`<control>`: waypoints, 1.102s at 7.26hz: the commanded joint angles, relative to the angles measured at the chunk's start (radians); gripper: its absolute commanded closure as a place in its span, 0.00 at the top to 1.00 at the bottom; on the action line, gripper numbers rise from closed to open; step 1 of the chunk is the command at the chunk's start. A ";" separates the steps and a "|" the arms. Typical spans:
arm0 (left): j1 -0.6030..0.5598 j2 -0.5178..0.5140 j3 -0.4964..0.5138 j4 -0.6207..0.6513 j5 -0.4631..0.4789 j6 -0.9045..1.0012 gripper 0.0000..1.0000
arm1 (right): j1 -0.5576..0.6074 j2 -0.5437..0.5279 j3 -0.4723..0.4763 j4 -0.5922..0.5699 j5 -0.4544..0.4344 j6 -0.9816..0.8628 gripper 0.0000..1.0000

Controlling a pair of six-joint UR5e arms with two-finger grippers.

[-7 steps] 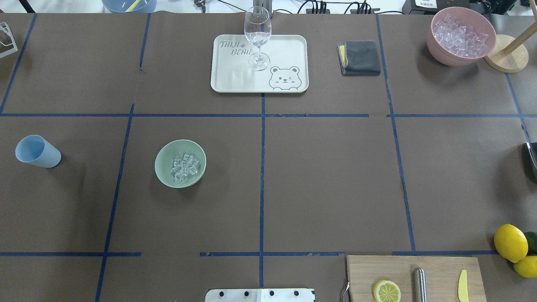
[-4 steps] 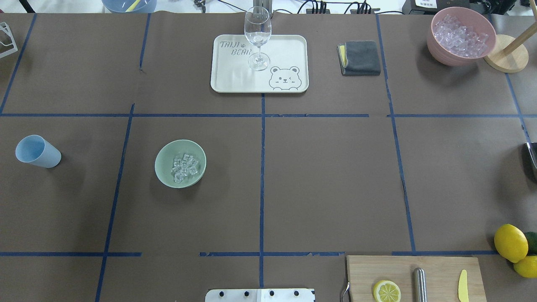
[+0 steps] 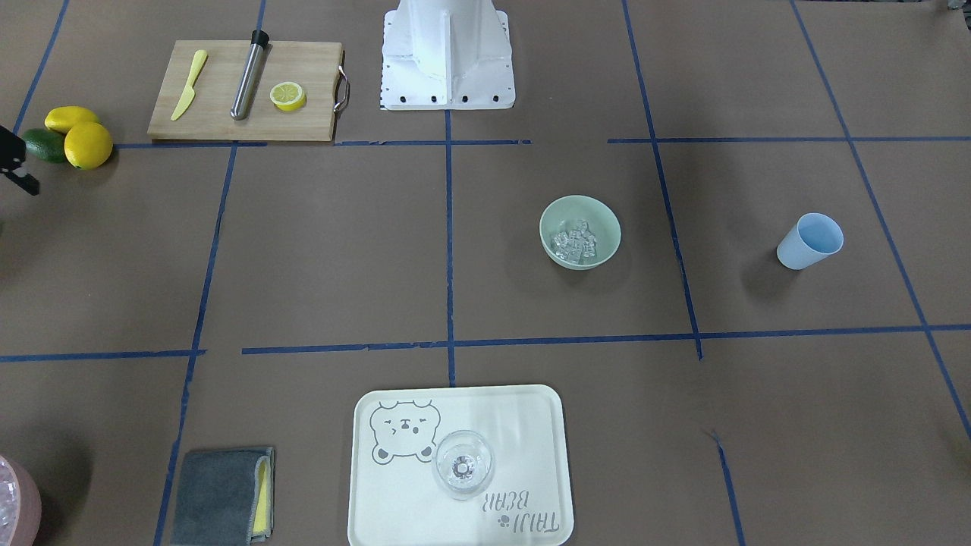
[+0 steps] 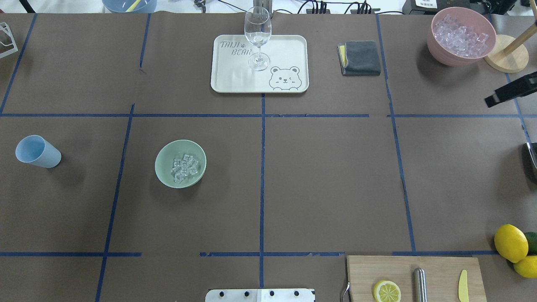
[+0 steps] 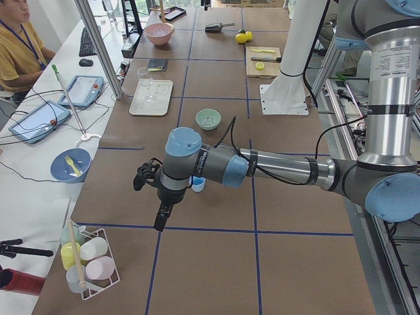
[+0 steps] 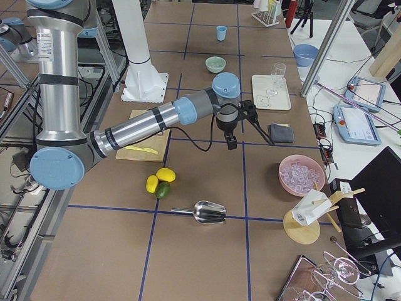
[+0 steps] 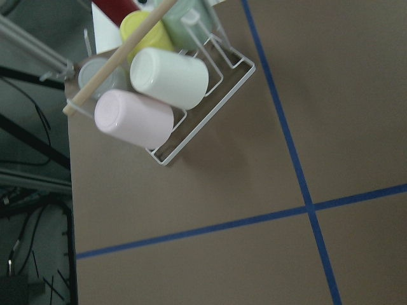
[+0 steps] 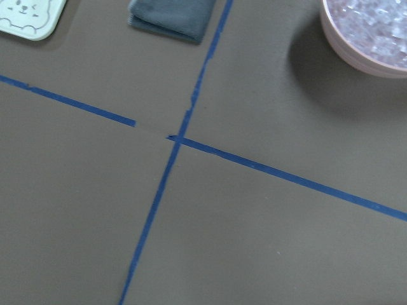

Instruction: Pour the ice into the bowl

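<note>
On the desk (image 4: 327, 180) there is one bowl (image 4: 161, 157), pale green, and it stands upright on the robot's left half. The ice (image 4: 183, 167) lies inside it as one small heap of clear cubes on the bottom; the cubes are too small and too close together for an exact count. One blue cup (image 4: 37, 152) stands upright well apart from the bowl, nearer to the left end of the desk. At the far side I count one tray (image 4: 235, 79) with one wine glass (image 4: 257, 31) upright on it, one folded grey cloth (image 4: 361, 58) beside the tray, and one pink container (image 4: 440, 52) full of its own ice. Near the robot's base lies one wooden board (image 4: 440, 272) that carries three things: one lemon half (image 4: 386, 291), one metal rod (image 4: 419, 285) and one yellow knife (image 4: 462, 286). Just beside the board are two yellow lemons (image 4: 510, 243) and one green fruit (image 4: 532, 241), touching each other. One metal scoop (image 6: 210, 212) lies at the right end. The left tool (image 5: 149, 201) hangs over the left end, near one wire rack (image 7: 210, 112) with at least four cups (image 7: 133, 117) lying in it; this tool is wide open. The right tool (image 4: 505, 94) hangs above the desk near the pink container, holding nothing visible, and its jaws too stand wide open.
</note>
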 commanded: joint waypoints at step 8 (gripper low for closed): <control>-0.007 0.008 -0.012 0.000 -0.096 0.002 1.00 | -0.718 0.790 -0.407 0.038 -0.619 0.903 0.89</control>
